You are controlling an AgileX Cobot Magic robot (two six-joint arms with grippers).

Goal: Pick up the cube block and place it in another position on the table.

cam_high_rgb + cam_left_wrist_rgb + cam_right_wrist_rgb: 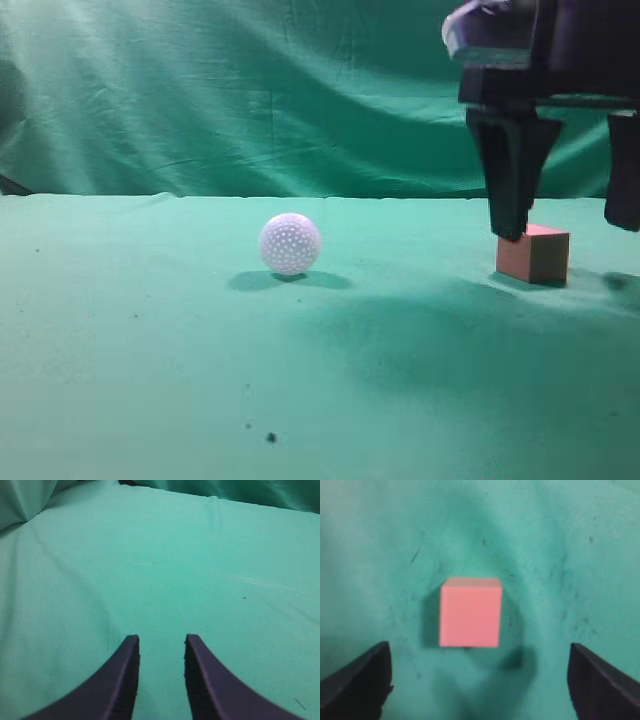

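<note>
Right of the golf ball (290, 243), well apart from it, the cube block (534, 254) sits flat on the table (150, 340); nothing holds it. No containers visible.

Right gripper (565, 215) hangs over the cube, jaws spread wide. In the exterior view one finger (512, 170) comes down in front of the cube's upper left corner and hides it; can't tell if it touches. The other finger is cut off by the frame's right edge, as is most of the arm. Right wrist view: cube (470, 612) centred between the two fingertips, clear gap on both sides, picture slightly blurred.

Left gripper (161, 652) shows only in its own wrist view: jaws parted, bare green cloth (165, 570) between them, finger bases cut off at the bottom edge.
</note>
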